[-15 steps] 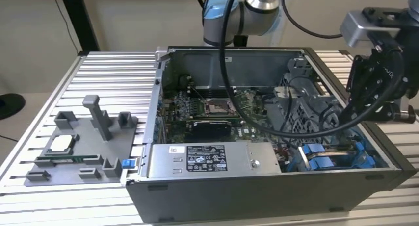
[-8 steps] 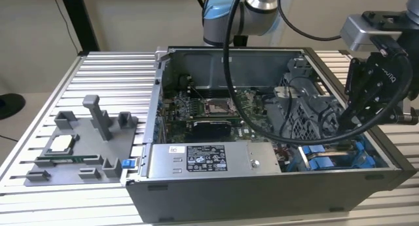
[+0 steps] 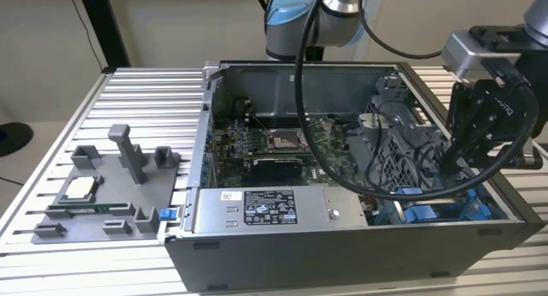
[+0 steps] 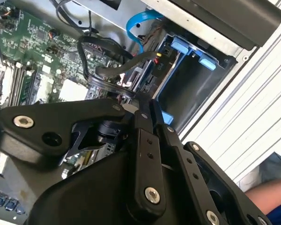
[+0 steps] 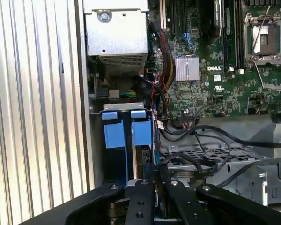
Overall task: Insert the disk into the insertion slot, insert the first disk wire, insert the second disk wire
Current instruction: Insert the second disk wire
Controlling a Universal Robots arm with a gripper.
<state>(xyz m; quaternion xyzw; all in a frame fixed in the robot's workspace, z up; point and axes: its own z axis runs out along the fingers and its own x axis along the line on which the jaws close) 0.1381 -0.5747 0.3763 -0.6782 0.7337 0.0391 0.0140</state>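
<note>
My black gripper (image 3: 451,162) hangs over the front corner of the open computer case, on the exterior view's right. The insertion slot (image 5: 113,133) lies there, a grey bay with blue rails (image 4: 180,46). A blue carrier tab (image 5: 141,130) stands in it, and the disk's silver body is hidden. My fingertips (image 4: 141,101) are pressed together, shut on a black disk wire (image 4: 105,83) that loops off over the board. A black connector with red wires (image 4: 159,61) sits at the bay's end, and a blue flat cable (image 4: 136,28) curves down beside it.
The green motherboard (image 3: 274,145) fills the case floor, with the grey power-supply box (image 3: 261,209) along the front wall. A grey fixture (image 3: 111,193) stands on the slatted table (image 3: 145,97) on the exterior view's left. A person's blue sleeve (image 4: 276,211) is beside the table.
</note>
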